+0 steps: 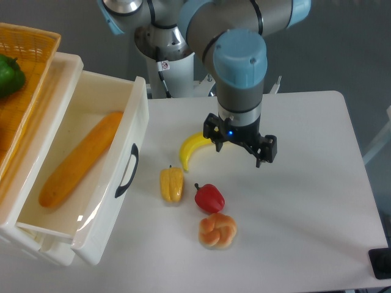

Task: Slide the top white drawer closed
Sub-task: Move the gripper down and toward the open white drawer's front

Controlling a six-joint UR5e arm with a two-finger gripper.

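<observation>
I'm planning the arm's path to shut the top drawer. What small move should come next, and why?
Probably shift the hand left toward the black handle on the top white drawer. The drawer stands pulled out with a long orange loaf inside, while the hand hangs above the banana, well clear of the drawer front. It needs to reach that front to push.

Lab: robot arm (235,36), toy food.

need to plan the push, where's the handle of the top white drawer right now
The black handle sits on the front face of the top white drawer, left of centre in the camera view, just left of the yellow pepper.
</observation>
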